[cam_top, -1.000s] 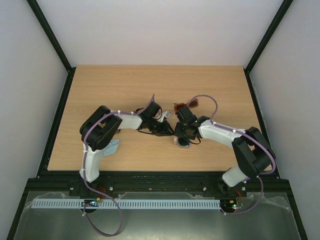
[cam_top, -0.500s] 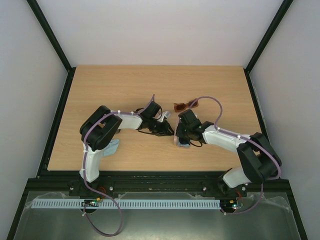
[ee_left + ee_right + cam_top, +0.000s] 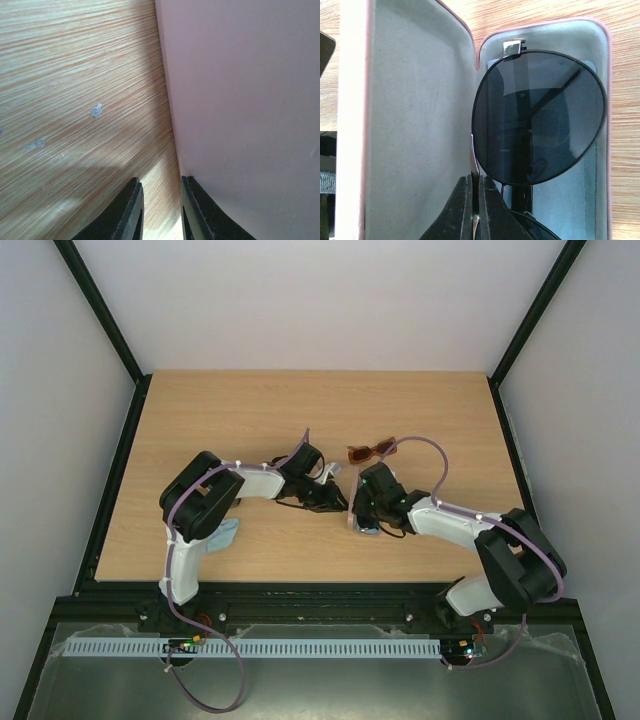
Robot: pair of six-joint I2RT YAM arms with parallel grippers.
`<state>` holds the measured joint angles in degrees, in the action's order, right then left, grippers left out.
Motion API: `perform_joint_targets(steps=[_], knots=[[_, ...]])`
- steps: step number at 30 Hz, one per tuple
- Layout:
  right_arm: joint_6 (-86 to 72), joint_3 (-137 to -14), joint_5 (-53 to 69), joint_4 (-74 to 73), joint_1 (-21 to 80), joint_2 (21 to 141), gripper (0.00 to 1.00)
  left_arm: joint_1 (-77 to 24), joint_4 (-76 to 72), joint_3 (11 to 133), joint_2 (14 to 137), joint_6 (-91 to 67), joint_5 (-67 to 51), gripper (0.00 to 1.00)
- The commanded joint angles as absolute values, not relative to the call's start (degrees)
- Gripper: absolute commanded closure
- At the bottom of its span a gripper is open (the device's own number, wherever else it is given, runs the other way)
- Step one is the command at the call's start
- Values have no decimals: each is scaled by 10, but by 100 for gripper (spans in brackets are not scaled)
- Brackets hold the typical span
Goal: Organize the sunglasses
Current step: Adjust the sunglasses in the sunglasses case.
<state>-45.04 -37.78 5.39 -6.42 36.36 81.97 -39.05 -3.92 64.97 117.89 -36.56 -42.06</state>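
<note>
I am looking down on a pale wooden table (image 3: 200,420) with fine straight grain, edged by a black metal frame (image 3: 100,300) and closed in by plain matte white walls (image 3: 320,300). Both arms reach in to meet near the table's centre. At about 8 o'clock on the table, half under the left arm, lies a soft, crumpled light blue cloth (image 3: 226,533). Just past centre toward 5 o'clock sits the pink case (image 3: 415,100), a smooth shell with rounded corners. It is open, its lid lined in grey felt-like material and standing up at the 9 o'clock side of its base. The black wire aviators (image 3: 540,115) lie in the base on a light blue lining, one round, dark, glossy lens facing up inside a thin black rim. The right gripper (image 3: 476,200) has its black fingers pinched together on a thin silver wire of that frame, beside the lens rim. The left gripper (image 3: 160,187) is low over the wood at the lid's smooth pink outer face. Its fingers are narrowly apart, with bare wood showing in the gap and the inner finger overlapping the pink face. The reddish-brown sunglasses (image 3: 372,450), thick, shiny plastic with rectangular lenses, lie on bare wood at 12 o'clock from the case, near it but apart.
</note>
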Motion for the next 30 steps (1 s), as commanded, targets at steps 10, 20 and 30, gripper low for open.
perform_joint_targets(steps=[10,20,30], knots=[[-472,-384,-13,-126,363,741,76,-393,19,675,1162,-344,-400,75],[-531,-392,-133,-249,338,711,76,-386,63,679,1121,-333,-334,76],[-494,-309,54,-134,231,737,77,-377,-4,624,1049,-396,-317,73]])
